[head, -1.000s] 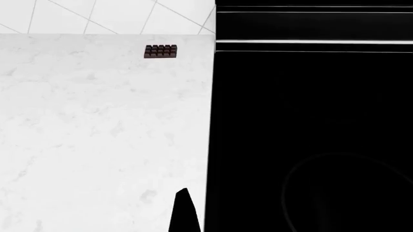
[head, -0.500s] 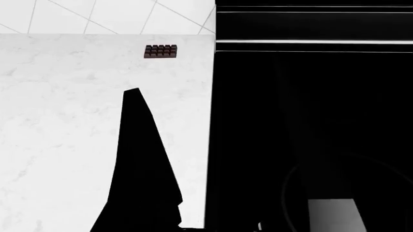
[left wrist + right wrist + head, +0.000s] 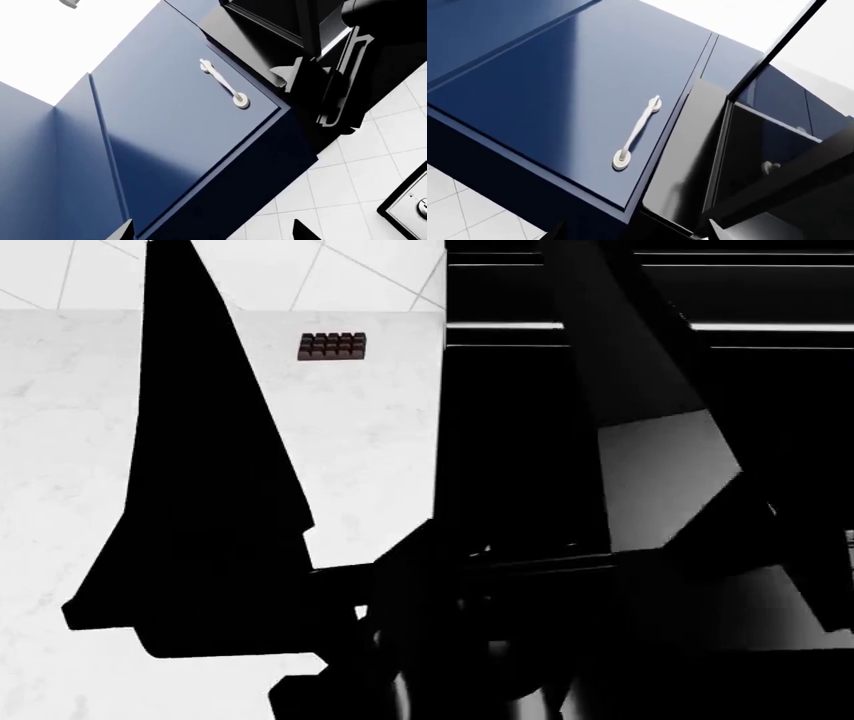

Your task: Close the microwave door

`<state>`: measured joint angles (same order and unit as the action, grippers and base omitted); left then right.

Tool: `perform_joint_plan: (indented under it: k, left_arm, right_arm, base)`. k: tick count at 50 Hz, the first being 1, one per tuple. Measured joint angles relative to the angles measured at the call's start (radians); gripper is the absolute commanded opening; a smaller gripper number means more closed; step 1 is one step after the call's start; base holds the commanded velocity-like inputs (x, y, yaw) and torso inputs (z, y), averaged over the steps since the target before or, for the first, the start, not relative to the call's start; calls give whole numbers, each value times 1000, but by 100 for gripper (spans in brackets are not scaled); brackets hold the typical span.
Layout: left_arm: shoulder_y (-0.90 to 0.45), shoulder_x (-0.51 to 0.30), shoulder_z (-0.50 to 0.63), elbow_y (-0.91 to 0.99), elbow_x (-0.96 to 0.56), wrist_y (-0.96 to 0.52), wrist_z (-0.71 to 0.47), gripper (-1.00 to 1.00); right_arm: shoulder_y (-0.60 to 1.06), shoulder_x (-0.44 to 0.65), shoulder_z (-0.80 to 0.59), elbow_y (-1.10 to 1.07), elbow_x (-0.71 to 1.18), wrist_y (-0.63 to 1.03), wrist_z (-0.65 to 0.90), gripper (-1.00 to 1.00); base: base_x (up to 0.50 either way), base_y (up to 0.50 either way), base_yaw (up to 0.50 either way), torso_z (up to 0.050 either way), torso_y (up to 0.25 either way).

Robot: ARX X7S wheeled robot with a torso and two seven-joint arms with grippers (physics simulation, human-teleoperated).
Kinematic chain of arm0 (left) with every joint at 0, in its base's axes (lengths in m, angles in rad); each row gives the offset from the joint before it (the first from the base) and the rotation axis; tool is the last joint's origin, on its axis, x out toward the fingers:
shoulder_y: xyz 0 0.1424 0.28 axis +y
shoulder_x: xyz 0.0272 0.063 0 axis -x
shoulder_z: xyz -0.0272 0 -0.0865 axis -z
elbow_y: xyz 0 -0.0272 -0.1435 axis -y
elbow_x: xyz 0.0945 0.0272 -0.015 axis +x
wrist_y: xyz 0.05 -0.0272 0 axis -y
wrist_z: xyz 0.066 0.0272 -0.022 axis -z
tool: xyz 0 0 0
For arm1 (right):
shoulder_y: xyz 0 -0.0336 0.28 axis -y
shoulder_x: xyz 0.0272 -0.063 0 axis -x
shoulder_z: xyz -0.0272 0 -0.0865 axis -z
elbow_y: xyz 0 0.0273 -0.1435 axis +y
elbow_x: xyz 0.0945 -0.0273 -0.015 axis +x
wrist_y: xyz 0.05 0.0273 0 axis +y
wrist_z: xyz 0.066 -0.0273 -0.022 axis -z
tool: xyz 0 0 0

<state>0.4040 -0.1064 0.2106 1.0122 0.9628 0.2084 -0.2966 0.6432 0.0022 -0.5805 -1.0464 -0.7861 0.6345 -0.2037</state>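
Black arm silhouettes (image 3: 200,540) are crowding my head view; claw openings I cannot tell. Beyond, navy cabinet door (image 3: 560,90), white bar handle (image 3: 637,132), glossy black microwave door (image 3: 687,165) hanging ajar. I'm risking a blind collision.

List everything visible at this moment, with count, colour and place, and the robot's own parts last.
Chocolate bar: one, brown, far end of the counter.
Counter: one, white marble, left side of the head view.
Cabinet doors: several, dark blue, above the counter.
Door handle: one, cream, on a cabinet door.
Wall: white tiles.
Black appliance: right of the counter; its details cannot be made out.
Robot arms: two, black, raised in front of the head camera; claws not identifiable.
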Motion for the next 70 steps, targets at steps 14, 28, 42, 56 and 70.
perform_joint_plan:
  k: [14, 28, 42, 56, 70]
  left_arm:
    - [0, -7, 0, -2, -2, -6, -8, 100]
    - [-10, -6, 12, -6, 3, -13, 0, 100]
    - [-15, -14, 21, -11, 4, -16, -2, 100]
    - [-20, -23, 31, -17, -2, -20, -4, 100]
    - [-23, -26, 39, -13, 0, -26, -2, 100]
  right_arm:
    - [253, -2, -72, 0, -41, 196, -51, 100]
    - [450, -2, -90, -1, -122, 376, -135, 100]
    - [627, -1, -132, 0, -218, 579, -227, 100]
    - [838, 2, -99, 44, -92, 709, -188, 100]
    - [924, 8, 43, 147, 142, 691, -56, 100]
  base:
    - [0, 0, 0, 0, 0]
    - [0, 0, 0, 0, 0]
    - [0, 0, 0, 0, 0]
    - [0, 0, 0, 0, 0]
    - [0, 0, 0, 0, 0]
